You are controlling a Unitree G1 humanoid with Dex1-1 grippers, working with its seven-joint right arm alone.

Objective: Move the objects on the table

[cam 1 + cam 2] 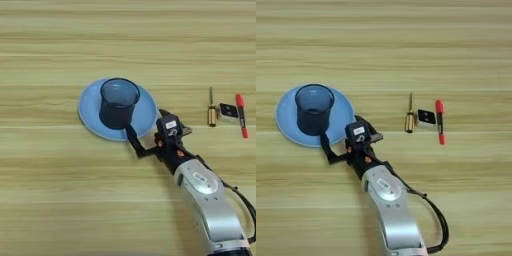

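Wood fills my whole view: the table (60, 200) is a light surface with straight pale yellow-brown grain stripes running side to side.

I count one plate (90, 112), round, smooth and light blue, sitting a little left of centre. One cup (119, 102) of black wire mesh stands upright on it, a plain cylinder with an open top; the blue shows faintly through its weave.

Out at about three o'clock from the plate, well apart from it, lie three small things in a row. One screwdriver (212, 111) has a thin dark shaft and a stubby brass handle. Just beside it is one small black rectangular block (229, 111) with pale marks I cannot read. Next comes one slim red marker (241, 115), lying roughly parallel to the screwdriver.

My right gripper (145, 131) comes in from five o'clock on a smooth silver forearm (210, 200), which the bottom edge cuts off. One black finger (131, 134) reaches to the cup's base at the plate's near rim; whether it touches I cannot tell. The second finger juts out beside the black wrist housing; the jaws stand open. A black cable (436, 220) loops beside the forearm.
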